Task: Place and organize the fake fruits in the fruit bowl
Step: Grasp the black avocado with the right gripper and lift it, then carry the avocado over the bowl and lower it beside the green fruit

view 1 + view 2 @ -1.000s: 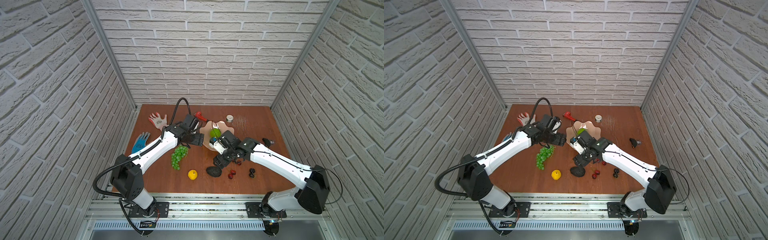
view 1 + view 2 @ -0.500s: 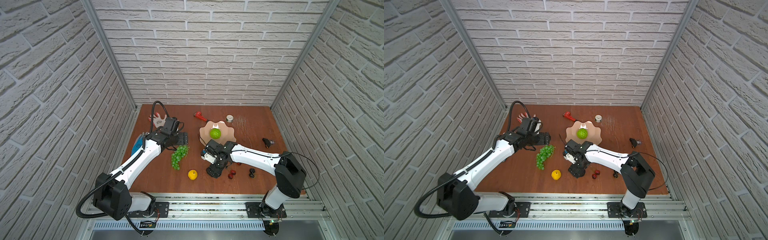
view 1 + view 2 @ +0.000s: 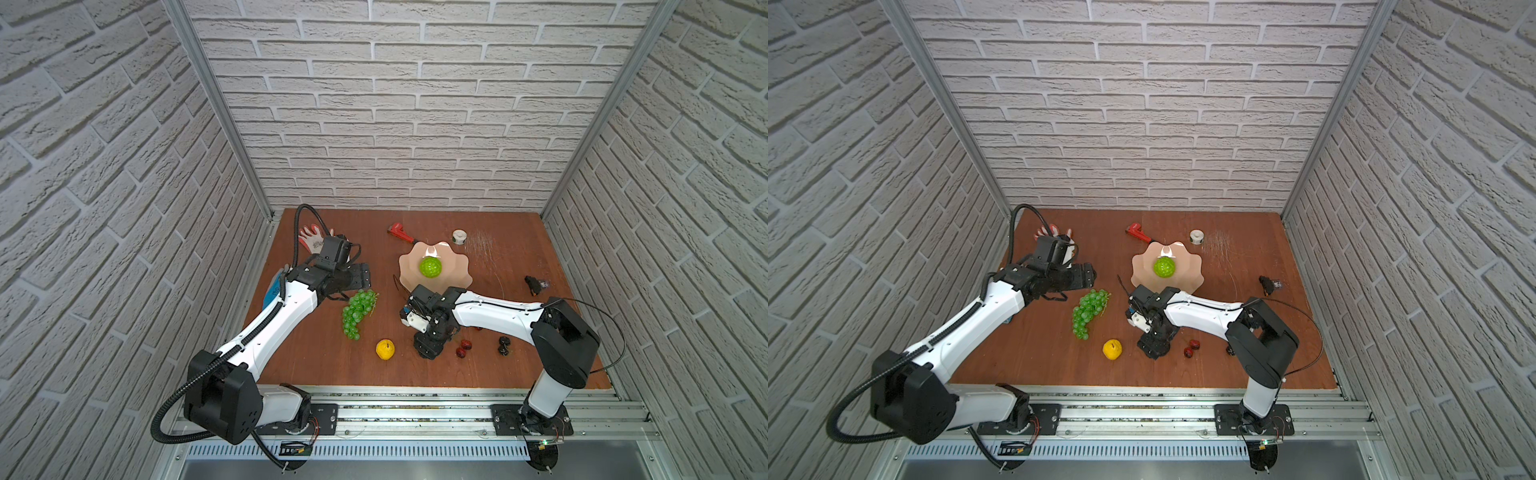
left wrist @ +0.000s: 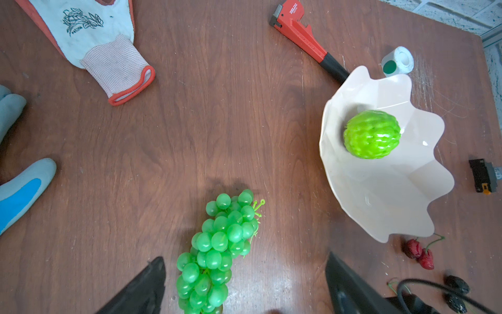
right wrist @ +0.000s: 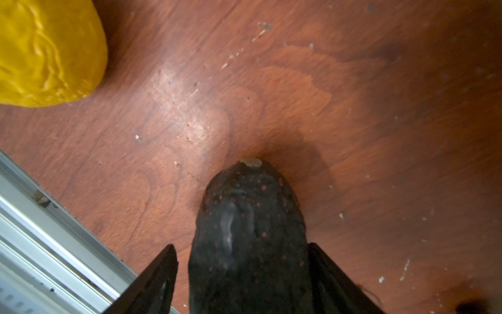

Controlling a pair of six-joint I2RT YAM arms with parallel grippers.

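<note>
1. Straddling the dark avocado (image 5: 250, 239), the right gripper (image 5: 241, 246) stands partly open, with one black finger on each side of the fruit. The fruit lies on the wooden table (image 3: 498, 365). A thin strip of wood shows between one finger and the skin. On the other side I cannot tell if finger and fruit touch.
2. The left gripper (image 4: 244, 258) is opened wide and holds nothing. In the left wrist view the green grape bunch (image 4: 217, 244) lies on the table between its two fingers, at the lower centre of the frame.
3. In a top view the fruit bowl (image 3: 457, 266) sits in the upper middle of the table, with the bumpy lime-green ball (image 3: 430, 267) inside it.
4. The other fruits lie on the table, lower in the frame. The small yellow fruit (image 3: 385, 349) is just left of the right gripper, the red cherry pair (image 3: 462, 348) is just right of it, and the dark cherry pair (image 3: 504, 345) is farther right.
5. The red wrench (image 4: 301, 35) has white letters on its head, but they are too small to read surely. The white glove (image 4: 89, 35) has a black leaf drawing with tiny letters that I cannot read.
6. The bowl is glossy, pale and faceted, with a wavy rim. The avocado skin is black with small reddish dots. The yellow fruit looks wrinkled. The glove has a knitted cuff with an orange-red edge.
</note>
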